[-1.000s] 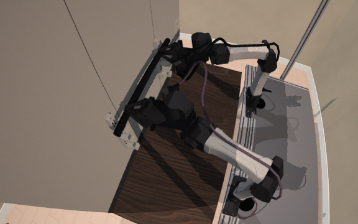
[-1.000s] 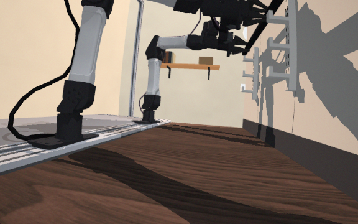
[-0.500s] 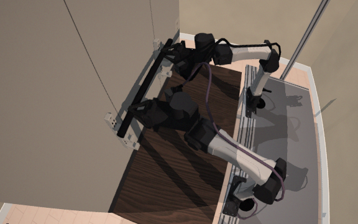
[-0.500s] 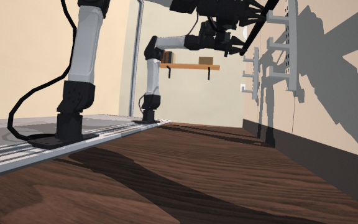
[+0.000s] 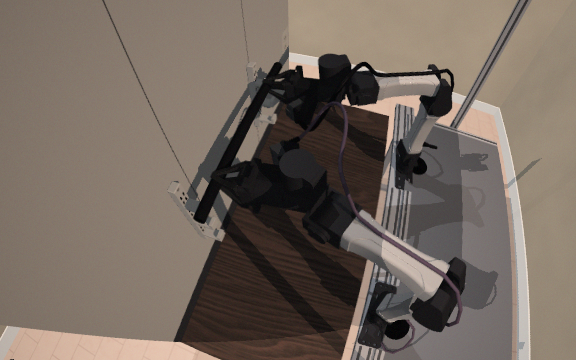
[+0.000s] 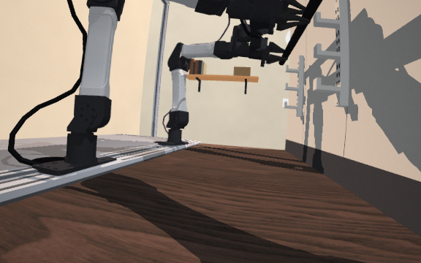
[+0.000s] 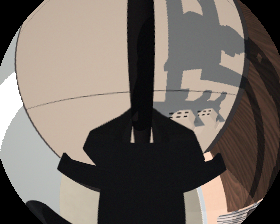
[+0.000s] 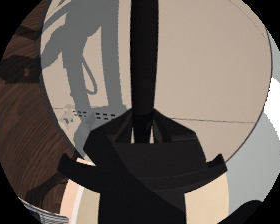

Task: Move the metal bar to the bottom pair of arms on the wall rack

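Observation:
The black metal bar (image 5: pixel 240 137) (image 6: pixel 296 40) (image 7: pixel 141 50) (image 8: pixel 144 55) is held in the air, off the rack. In the exterior view it shows on the room side of the arm tips, its far end at about the height of the far bracket's top visible arm. My left gripper (image 5: pixel 225 174) (image 6: pixel 284 58) (image 7: pixel 141 112) is shut on it towards its left end. My right gripper (image 5: pixel 270 84) (image 6: pixel 307 18) (image 8: pixel 142 112) is shut on it towards its right end. The rack's left bracket (image 5: pixel 179 197) (image 6: pixel 301 88) and right bracket (image 5: pixel 252 72) (image 6: pixel 344 55) each show several hooked arms.
The wall (image 5: pixel 93 200) (image 6: pixel 371 139) stands right behind the brackets. The dark wooden table top (image 5: pixel 268 270) (image 6: pixel 232 183) lies below them. Both arms stand on a metal rail (image 5: pixel 398 210) (image 6: pixel 137 155). A small shelf (image 6: pixel 221 78) hangs on the far wall.

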